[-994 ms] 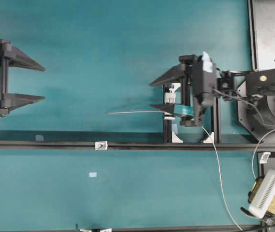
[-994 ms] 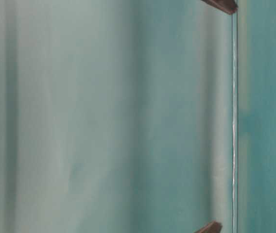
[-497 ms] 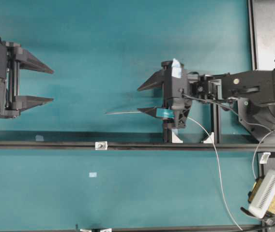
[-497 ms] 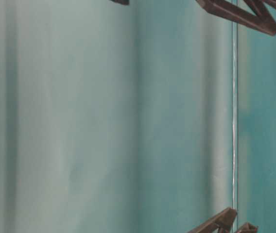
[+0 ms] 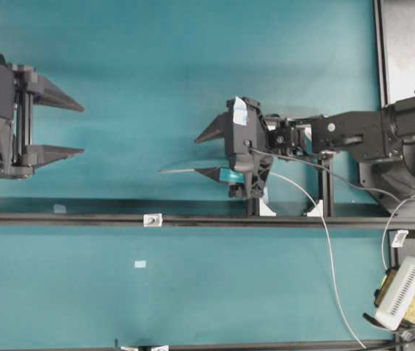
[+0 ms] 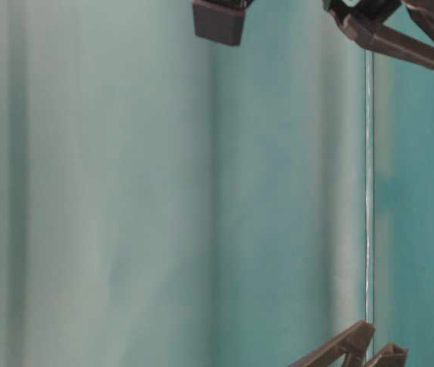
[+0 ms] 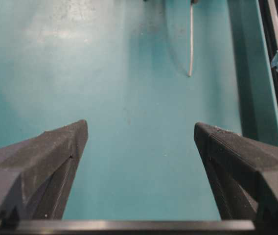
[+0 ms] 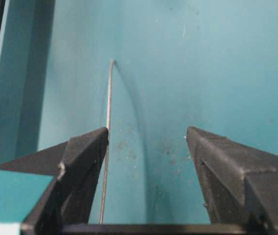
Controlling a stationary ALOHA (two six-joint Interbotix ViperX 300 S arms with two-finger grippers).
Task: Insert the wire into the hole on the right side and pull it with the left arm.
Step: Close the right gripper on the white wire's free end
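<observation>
The wire (image 5: 182,170) is a thin grey strand lying over the teal mat, its free end pointing left. My right gripper (image 5: 197,155) hovers over it, open. In the right wrist view the wire (image 8: 108,103) runs just inside the teal-patched finger (image 8: 82,152), and nothing is pinched by the right gripper (image 8: 148,131). The left arm's gripper (image 5: 83,130) stands open at the far left, well away from the wire. From the left wrist, the wire's tip (image 7: 190,54) shows ahead of the open left gripper (image 7: 140,125). The hole is on the right side, at the black frame under the right arm.
A black rail (image 5: 61,219) crosses the mat below both grippers. White clamp blocks (image 5: 267,208) stand on it under the right arm. A beige and white plug (image 5: 401,296) lies at the lower right. A grey plate (image 5: 412,44) fills the upper right corner.
My right gripper has travelled left along the wire, staying open. The left gripper has shifted a little to the right, also still open. The wire has not moved.
</observation>
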